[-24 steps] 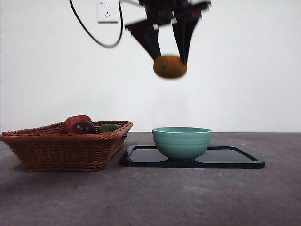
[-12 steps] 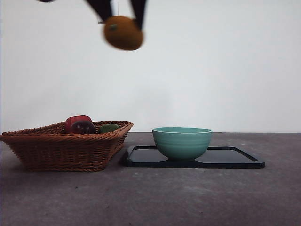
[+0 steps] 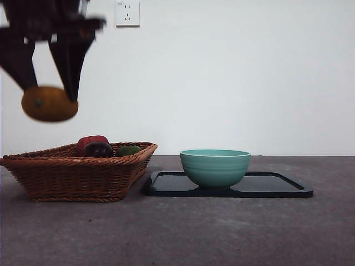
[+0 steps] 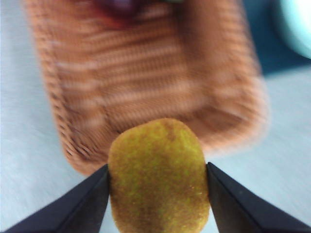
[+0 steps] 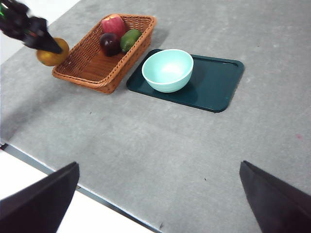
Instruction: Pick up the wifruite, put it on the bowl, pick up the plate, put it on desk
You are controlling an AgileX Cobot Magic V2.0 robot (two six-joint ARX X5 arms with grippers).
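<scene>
The wifruite (image 3: 49,103), rounded and orange-brown, hangs in the air above the left end of a wicker basket (image 3: 77,172). My left gripper (image 3: 49,93) is shut on it, with a black jaw pressed against each side of the wifruite (image 4: 158,177). The mint-green bowl (image 3: 214,167) stands empty on the plate (image 3: 277,185), a flat dark green tray on the desk (image 3: 222,233). From high above the desk's near side, my right gripper (image 5: 158,167) looks down with its jaws wide open and nothing between them. Its view shows the bowl (image 5: 167,70) and the plate (image 5: 214,82).
The basket (image 5: 104,48) sits just left of the plate and holds a red fruit (image 5: 113,23), a dark purple fruit (image 5: 110,43) and a green fruit (image 5: 129,39). A wall socket (image 3: 127,13) is on the white wall behind.
My left gripper carried the wifruite leftward, from above the bowl to over the basket's left end. It now hangs lower than half a second ago.
</scene>
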